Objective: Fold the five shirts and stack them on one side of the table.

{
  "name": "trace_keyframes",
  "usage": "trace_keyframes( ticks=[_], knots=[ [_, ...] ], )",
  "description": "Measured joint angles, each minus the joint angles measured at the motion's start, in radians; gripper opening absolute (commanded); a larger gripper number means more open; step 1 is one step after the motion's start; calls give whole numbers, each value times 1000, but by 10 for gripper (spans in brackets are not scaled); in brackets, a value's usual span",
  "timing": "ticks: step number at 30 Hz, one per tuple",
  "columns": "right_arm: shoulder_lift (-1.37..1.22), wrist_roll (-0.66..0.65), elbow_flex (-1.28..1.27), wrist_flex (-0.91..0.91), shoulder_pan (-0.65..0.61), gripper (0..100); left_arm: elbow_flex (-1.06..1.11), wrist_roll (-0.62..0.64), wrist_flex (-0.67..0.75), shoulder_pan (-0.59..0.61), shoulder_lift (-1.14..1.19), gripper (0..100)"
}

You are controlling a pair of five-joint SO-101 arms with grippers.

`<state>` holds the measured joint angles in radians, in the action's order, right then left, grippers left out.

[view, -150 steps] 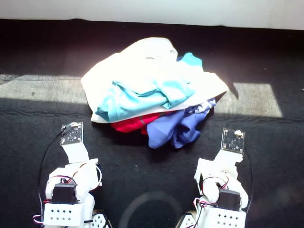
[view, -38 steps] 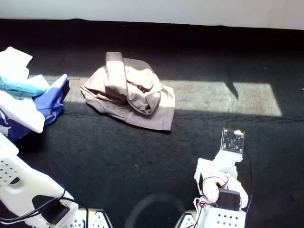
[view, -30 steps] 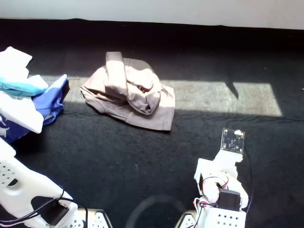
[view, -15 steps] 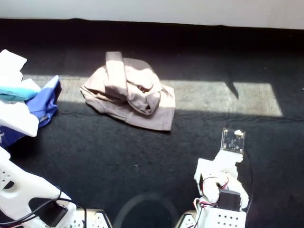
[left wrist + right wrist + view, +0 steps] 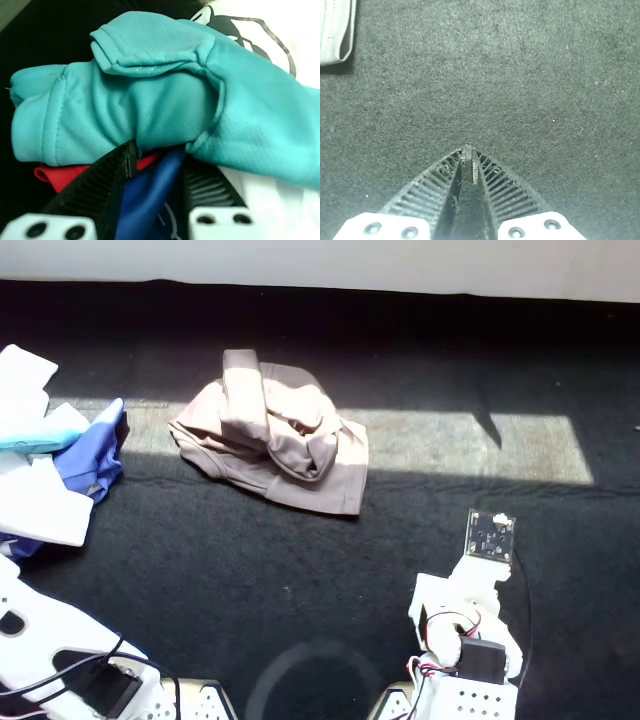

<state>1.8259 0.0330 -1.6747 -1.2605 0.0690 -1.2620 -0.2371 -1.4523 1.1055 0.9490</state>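
Note:
A crumpled beige shirt lies on the dark table left of the middle. At the table's left edge sits a bundle of shirts in white, teal and blue. My left gripper is opening around the blue shirt, with a teal shirt bunched over it, a red shirt beside it and a white printed shirt behind. My right gripper is shut on nothing, low over bare cloth near the front right. A corner of the beige shirt lies well beyond its tips.
The table is covered in black cloth with a sunlit band across the middle. The left arm's white body reaches along the front left edge. The right arm's base sits at the front right.
Five seconds ago all the shirts were one heap in the middle. The left arm has since dragged the bundle to the left edge, leaving the beige shirt, and it slid a little further left in the last second.

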Motion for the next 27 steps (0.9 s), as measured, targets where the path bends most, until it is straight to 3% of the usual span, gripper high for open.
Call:
trace_keyframes(
  ticks=[10, 14, 20, 27],
  knots=[
    [0, 0, 0, 0, 0, 9, -207, -5, -180, -20, -149, 383],
    [0, 0, 0, 0, 0, 9, -287, -5, -296, -144, -253, 383],
    [0, 0, 0, 0, 0, 9, -292, -5, -316, -361, -321, 383],
    [0, 0, 0, 0, 0, 9, -97, -5, -318, -569, -328, 357]
  ],
)
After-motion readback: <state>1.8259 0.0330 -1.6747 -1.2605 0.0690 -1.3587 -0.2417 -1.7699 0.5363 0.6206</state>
